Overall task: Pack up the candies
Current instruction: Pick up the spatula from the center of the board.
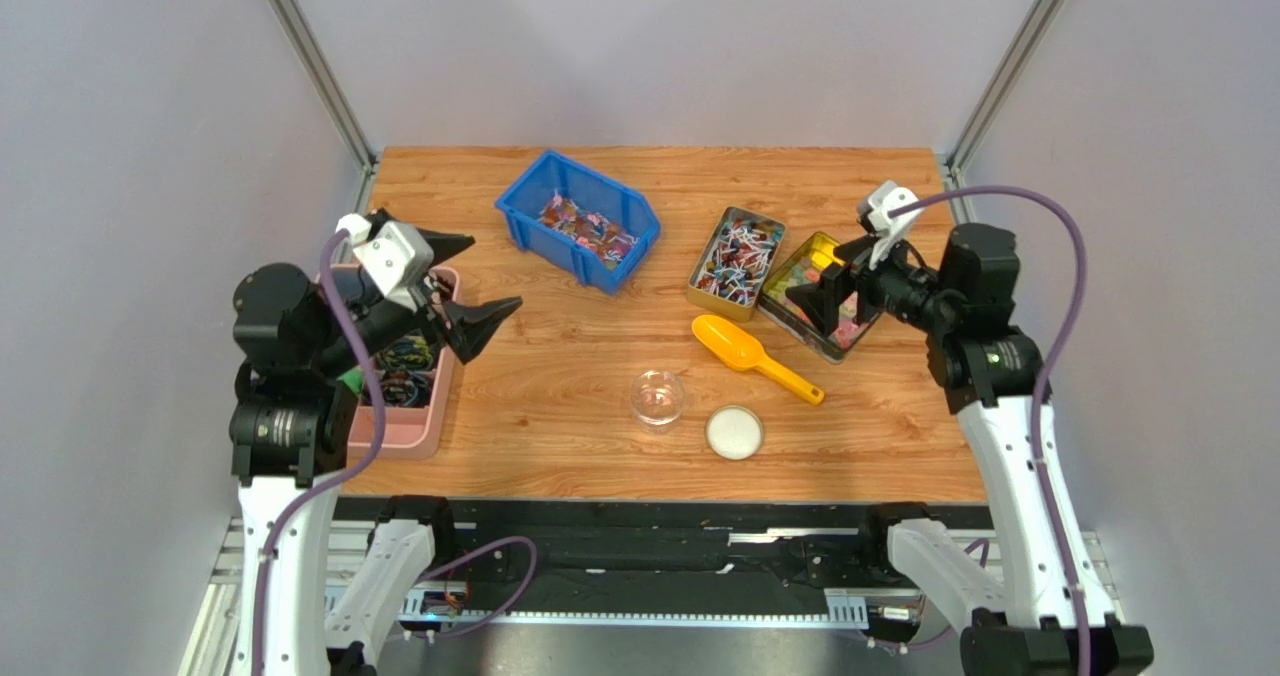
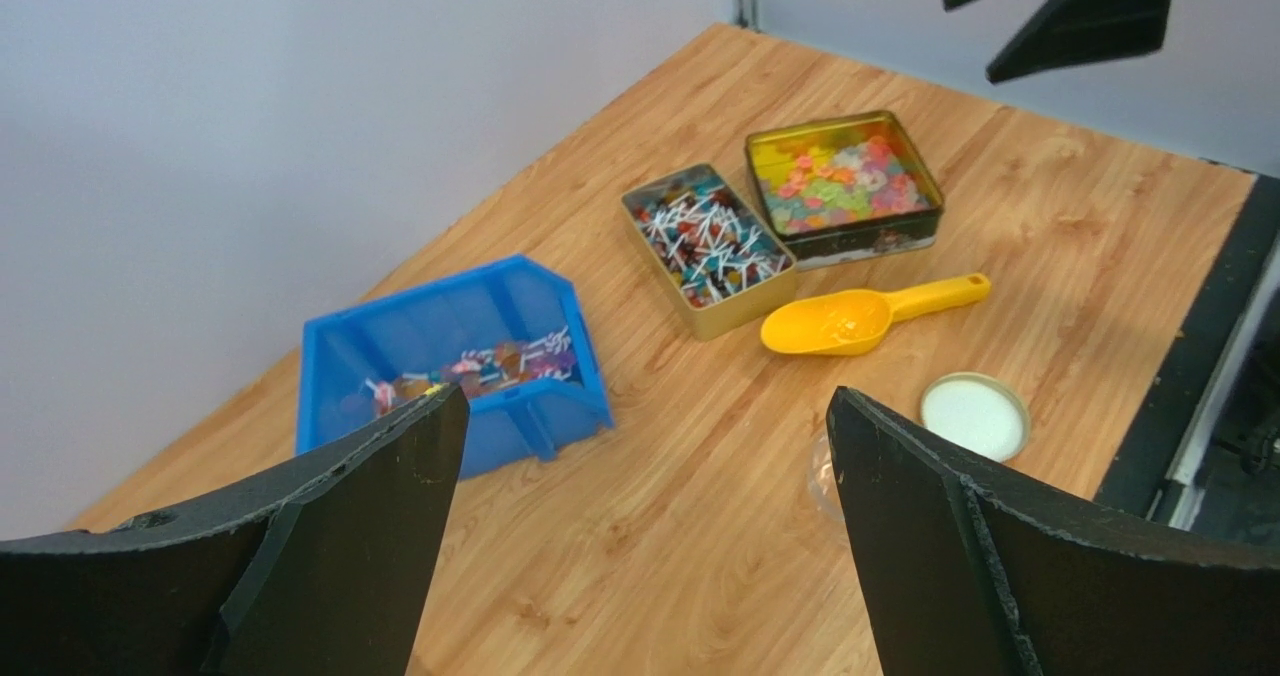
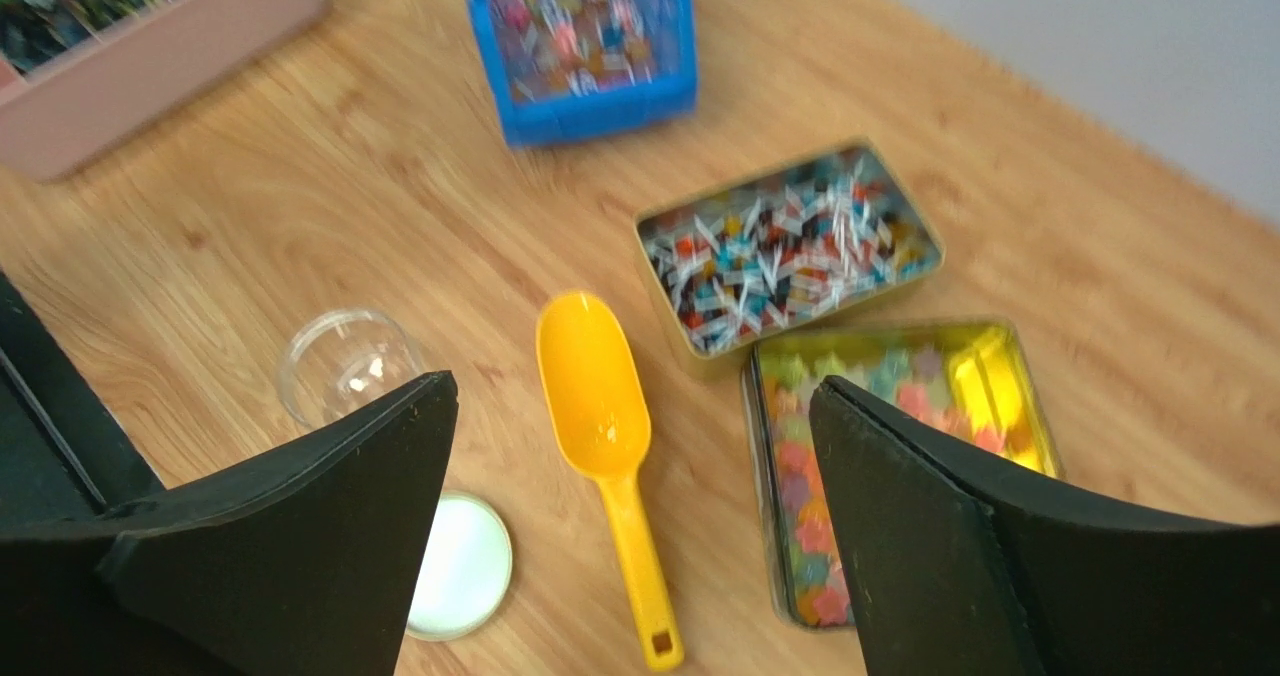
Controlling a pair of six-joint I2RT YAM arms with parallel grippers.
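The candies (image 1: pixel 586 229), tiny pink, red and blue wrapped sweets, lie in a blue bin (image 1: pixel 529 201) at the back centre of the table; the candies (image 2: pixel 484 364) also show in the left wrist view, and the candies (image 3: pixel 579 24) in the right wrist view. A yellow scoop (image 1: pixel 751 354) lies empty on the wood beside a small clear jar (image 1: pixel 658 396) and its white lid (image 1: pixel 733 432). My left gripper (image 1: pixel 473 279) hangs open above the table's left side, holding nothing. My right gripper (image 3: pixel 631 399) is open above a tin of gummy shapes, empty.
A gold tin (image 1: pixel 736 256) holds sweets with white twisted ends. Next to it a second tin (image 1: pixel 842 328) holds colourful gummy shapes, partly under my right gripper. A pink tray (image 1: pixel 406 433) with dark coiled bands stands at the left edge, under my left arm.
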